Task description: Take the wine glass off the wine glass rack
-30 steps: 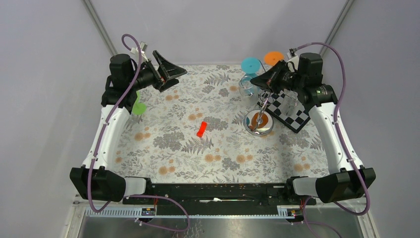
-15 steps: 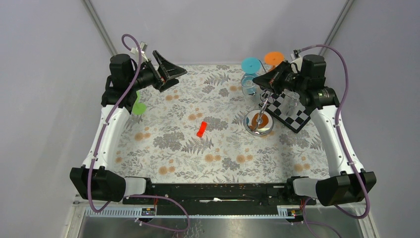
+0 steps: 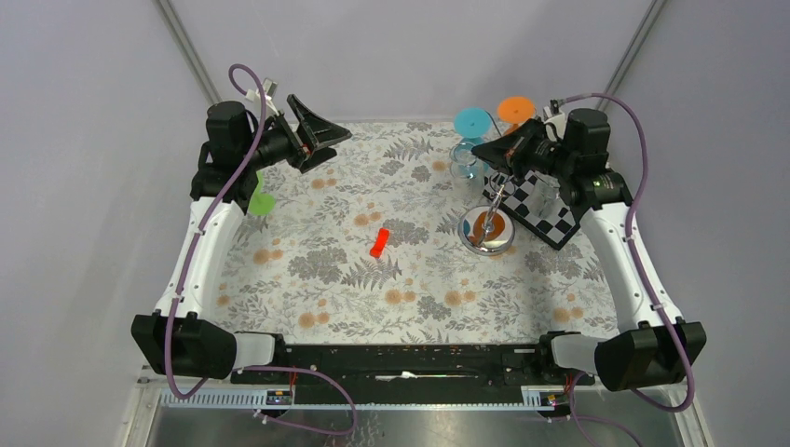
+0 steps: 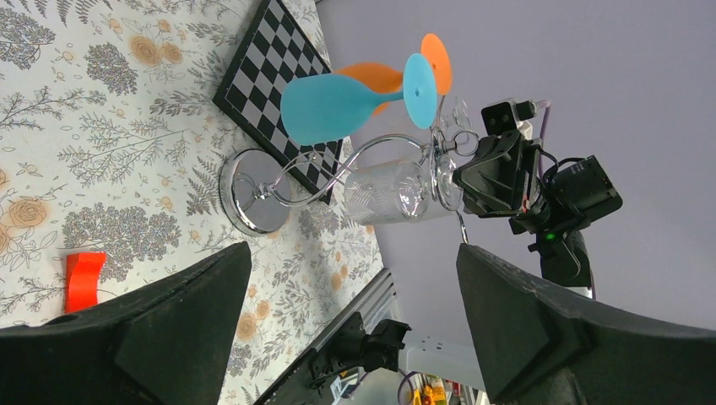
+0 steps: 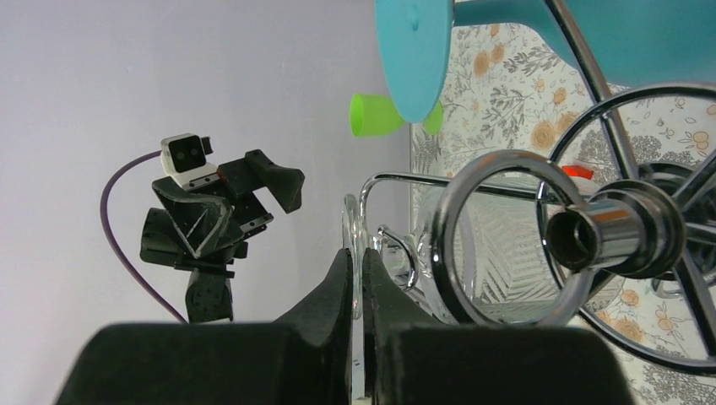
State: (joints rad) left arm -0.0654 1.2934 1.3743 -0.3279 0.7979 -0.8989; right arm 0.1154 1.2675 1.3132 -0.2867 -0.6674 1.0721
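Note:
The silver wine glass rack stands at the right on its round disc base (image 3: 486, 231), which also shows in the left wrist view (image 4: 249, 202). A clear wine glass (image 4: 388, 192) hangs upside down from its wire arms, beside a blue glass (image 3: 473, 121) and an orange glass (image 3: 515, 109). My right gripper (image 3: 486, 149) is at the rack's top. It is shut on the edge of the clear glass's foot (image 5: 353, 228). In the top view most of that glass shows just left of the gripper's tip. My left gripper (image 3: 317, 135) is open and empty, raised at the far left.
A black-and-white chequered board (image 3: 550, 219) lies just right of the rack base. A small red block (image 3: 378, 242) lies mid-table. A green glass (image 3: 261, 200) is at the left beneath my left arm. Grey walls close in the back and sides.
My right arm's wrist has turned slightly, while the gripper stays shut on the glass foot. The left arm has not moved.

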